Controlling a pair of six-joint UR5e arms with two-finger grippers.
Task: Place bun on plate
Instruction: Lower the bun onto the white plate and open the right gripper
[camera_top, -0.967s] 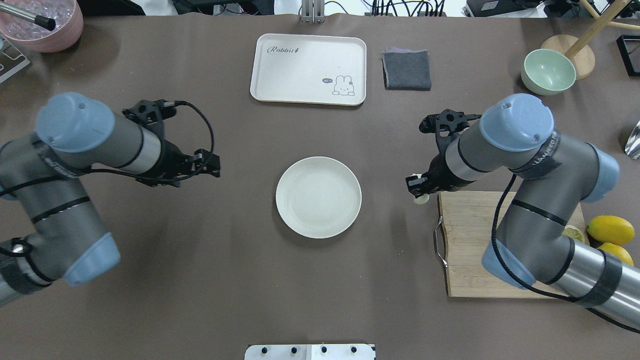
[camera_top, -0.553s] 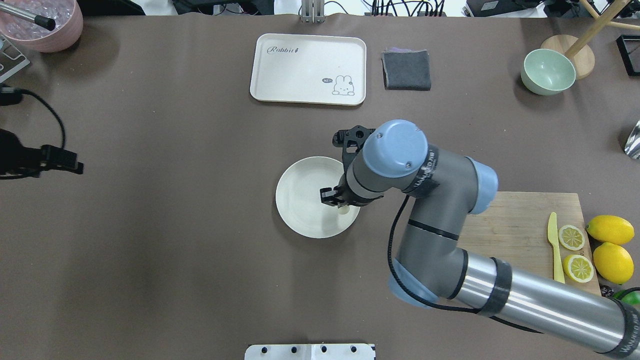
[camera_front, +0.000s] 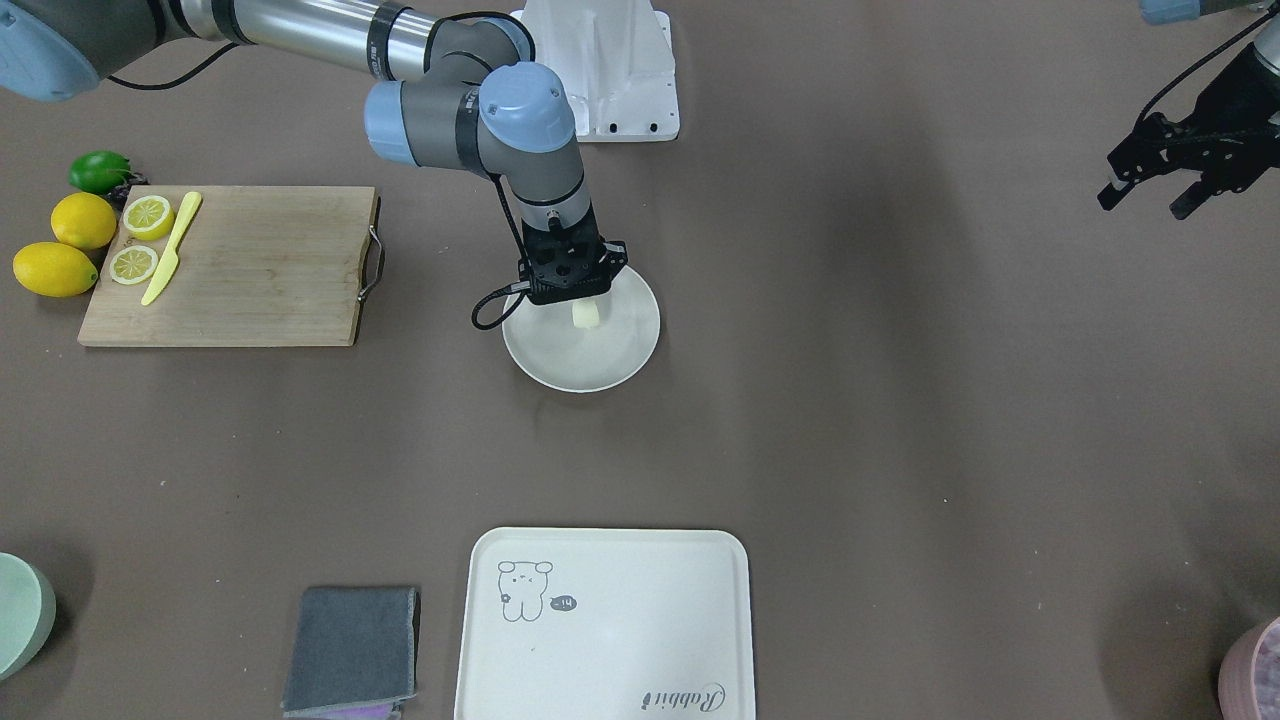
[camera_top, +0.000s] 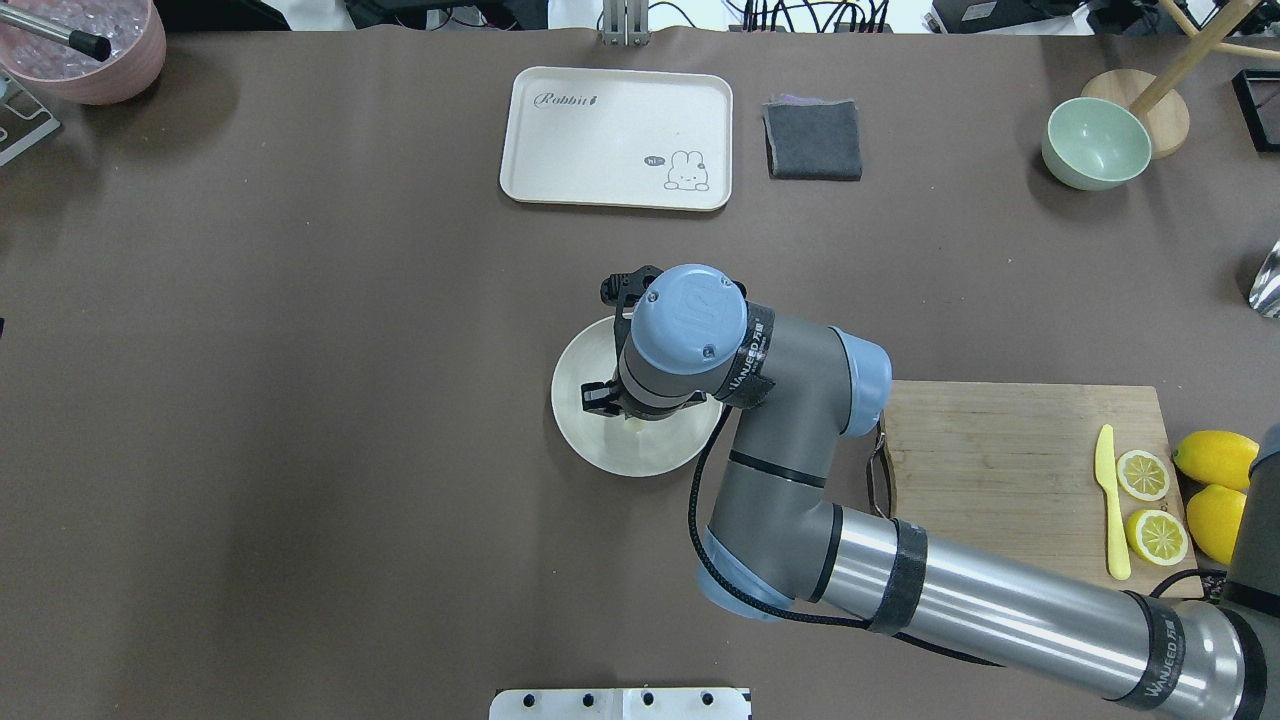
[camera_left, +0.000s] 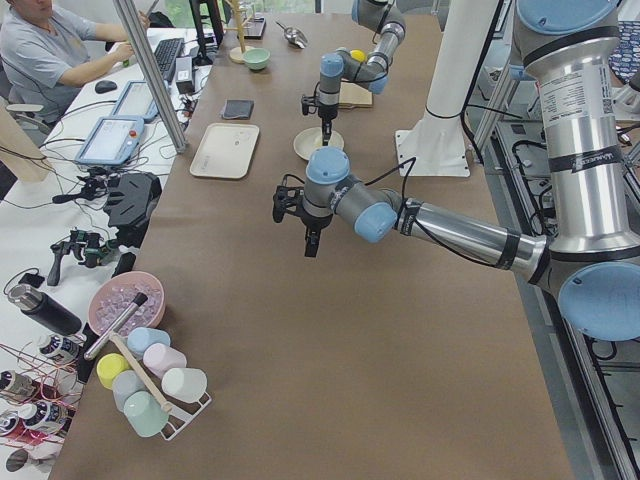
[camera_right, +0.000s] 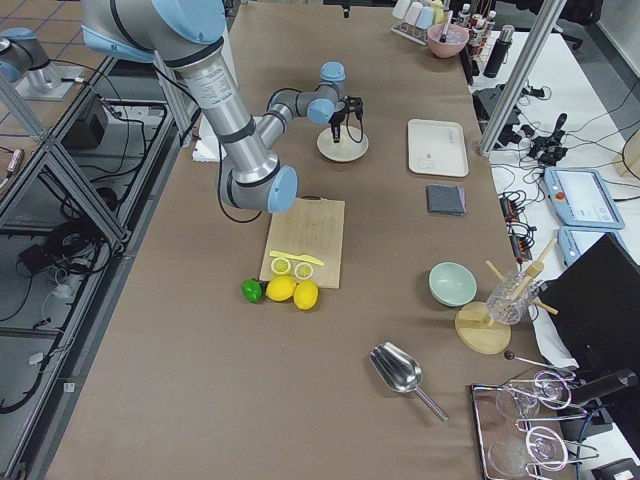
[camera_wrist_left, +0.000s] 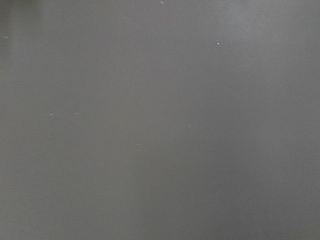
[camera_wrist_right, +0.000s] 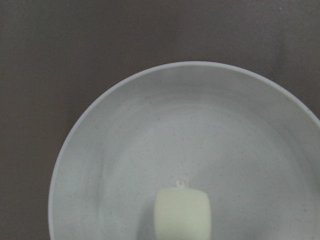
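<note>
The round off-white plate (camera_top: 580, 432) lies at the table's middle, also seen as the plate (camera_front: 580, 366) from the front. My right gripper (camera_front: 585, 300) points straight down over it, shut on the small pale bun (camera_front: 586, 316). The bun sits just at the plate's surface; I cannot tell whether it touches. In the right wrist view the bun (camera_wrist_right: 181, 212) shows low and centred over the plate (camera_wrist_right: 150, 125). From overhead the right arm hides nearly all of the bun (camera_top: 637, 424). My left gripper (camera_front: 1150, 195) hovers far off at the table's side, open and holding nothing.
A wooden cutting board (camera_top: 1000, 470) with a yellow knife (camera_top: 1110, 500) and lemon slices (camera_top: 1143, 474) lies to the right, whole lemons (camera_top: 1220, 458) beside it. The rabbit-drawing tray (camera_top: 617, 137), a grey cloth (camera_top: 813, 140) and a green bowl (camera_top: 1096, 143) stand along the far side.
My right gripper carried the bun from the board's corner leftward to over the plate's middle and lowered. The left arm pulled back out of the overhead view.
</note>
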